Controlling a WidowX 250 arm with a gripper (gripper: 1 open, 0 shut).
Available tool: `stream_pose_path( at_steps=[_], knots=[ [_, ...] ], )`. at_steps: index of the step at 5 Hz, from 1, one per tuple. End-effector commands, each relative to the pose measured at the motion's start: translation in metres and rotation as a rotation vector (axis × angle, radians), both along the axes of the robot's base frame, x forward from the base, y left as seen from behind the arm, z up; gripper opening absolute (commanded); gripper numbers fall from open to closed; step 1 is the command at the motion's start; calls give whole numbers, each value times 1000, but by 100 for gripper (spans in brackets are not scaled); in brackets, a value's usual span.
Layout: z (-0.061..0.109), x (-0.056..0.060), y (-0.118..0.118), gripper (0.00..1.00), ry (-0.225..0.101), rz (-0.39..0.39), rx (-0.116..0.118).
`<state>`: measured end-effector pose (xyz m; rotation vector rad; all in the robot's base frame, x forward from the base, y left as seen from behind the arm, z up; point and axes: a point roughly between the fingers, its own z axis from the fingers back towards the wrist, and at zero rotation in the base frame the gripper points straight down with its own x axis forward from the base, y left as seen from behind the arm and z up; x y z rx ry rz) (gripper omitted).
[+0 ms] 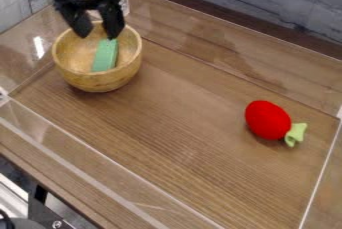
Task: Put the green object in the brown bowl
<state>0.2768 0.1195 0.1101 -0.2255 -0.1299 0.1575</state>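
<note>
Inside the brown bowl (pixel 96 81), toward its right wall, lies the green object (pixel 106 55). Above the bowl's far side hangs the dark, blurred gripper (pixel 91 15), spread wide and holding nothing. Bowl and gripper share a brown wooden tabletop (pixel 181 123) with visible grain and a pale line along its left side. Well apart, to the right, sits a red strawberry-like toy (pixel 267 120) with a green stem. No writing is legible.
</note>
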Motion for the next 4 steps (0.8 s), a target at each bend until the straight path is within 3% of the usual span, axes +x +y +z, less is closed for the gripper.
stream_pose_path(
  at_steps=[1, 2, 4],
  knots=[
    [10, -1, 6, 100, -61, 39, 42],
    [2, -7, 10, 100, -53, 92, 40],
    [-11, -1, 42, 100, -44, 157, 54]
  ],
)
